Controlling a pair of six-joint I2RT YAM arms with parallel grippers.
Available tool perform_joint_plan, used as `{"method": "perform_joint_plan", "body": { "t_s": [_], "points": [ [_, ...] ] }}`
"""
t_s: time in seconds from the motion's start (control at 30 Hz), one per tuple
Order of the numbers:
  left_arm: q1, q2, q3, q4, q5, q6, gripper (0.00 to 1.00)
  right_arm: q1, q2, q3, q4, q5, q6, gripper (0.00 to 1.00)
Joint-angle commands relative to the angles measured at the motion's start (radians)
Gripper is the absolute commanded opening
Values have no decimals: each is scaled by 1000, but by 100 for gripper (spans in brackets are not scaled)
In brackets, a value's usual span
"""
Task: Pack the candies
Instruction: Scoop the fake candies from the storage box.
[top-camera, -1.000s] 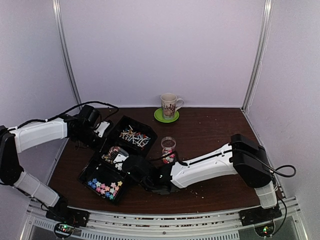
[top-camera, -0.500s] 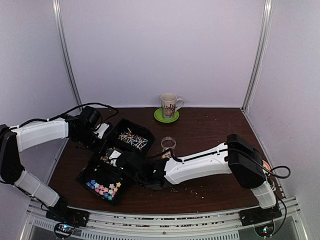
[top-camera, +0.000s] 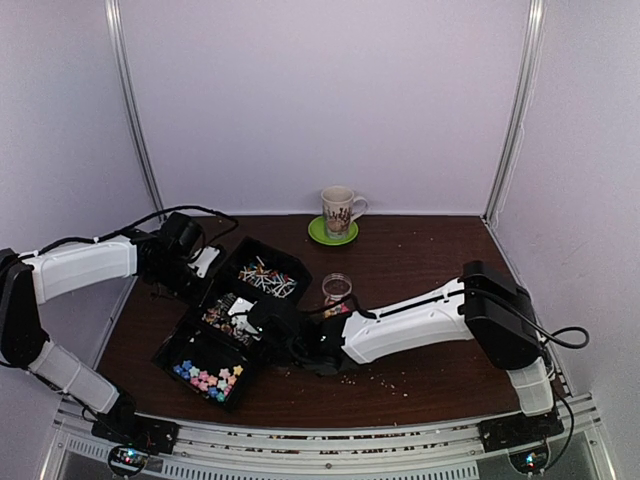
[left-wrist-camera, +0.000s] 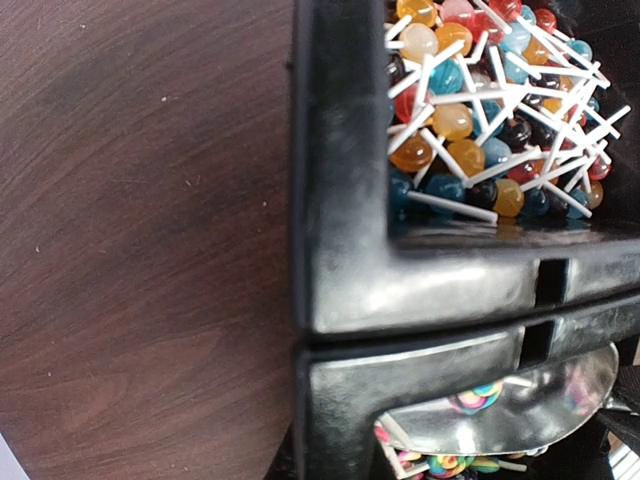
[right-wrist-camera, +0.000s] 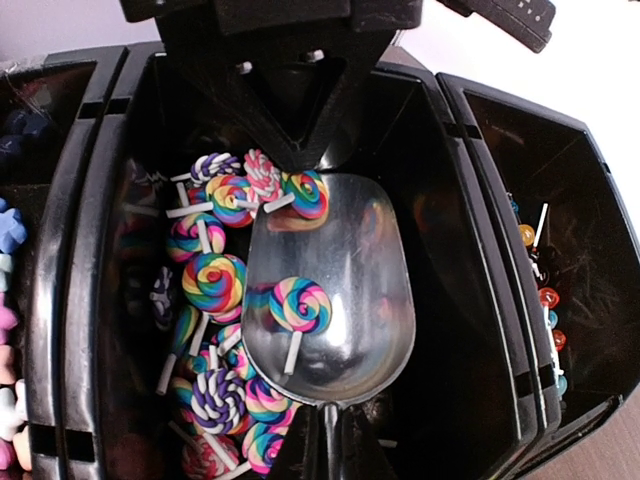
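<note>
A black three-part tray (top-camera: 290, 262) holds the candies: ball lollipops (top-camera: 262, 277) in the far part, swirl lollipops (top-camera: 222, 318) in the middle, pastel stars (top-camera: 207, 378) in the near part. My right gripper (top-camera: 270, 324) is shut on the handle of a metal scoop (right-wrist-camera: 330, 300), whose bowl sits low in the middle part with one swirl lollipop (right-wrist-camera: 298, 305) lying in it, beside a pile of swirl lollipops (right-wrist-camera: 213, 282). My left gripper (top-camera: 204, 262) is closed on the tray's left rim (left-wrist-camera: 340, 300), next to the ball lollipops (left-wrist-camera: 480, 130); its fingers are hidden.
A small clear jar (top-camera: 337, 290) with some candies inside stands just right of the tray, close to my right forearm. A mug (top-camera: 340, 210) on a green saucer (top-camera: 330, 235) stands by the back wall. Pale crumbs (top-camera: 395, 382) dot the brown table.
My right arm pushed the scoop left into the middle compartment, then drew back slightly to the right. The tray shifted a little. My left arm stayed holding the rim.
</note>
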Motion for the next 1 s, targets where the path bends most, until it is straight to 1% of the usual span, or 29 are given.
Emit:
{"method": "perform_joint_plan", "body": {
  "t_s": [0.0,0.1,0.2,0.43,0.6,0.97],
  "points": [
    [-4,-48,75,125,89,-45,0,-6,-13,-107,76,-58,9,0],
    [14,-40,77,115,63,-58,0,-7,-67,-182,156,-75,2,0],
    [28,-28,83,99,43,-64,0,-10,-106,-228,199,-74,4,0],
    [29,-15,84,94,54,-59,0,-23,-160,-300,260,-39,18,0],
    [29,1,93,79,43,-57,0,-39,-215,-364,324,-39,32,0],
    [32,29,101,56,-1,-60,0,-57,-320,-454,405,-63,34,0]
  ]
}}
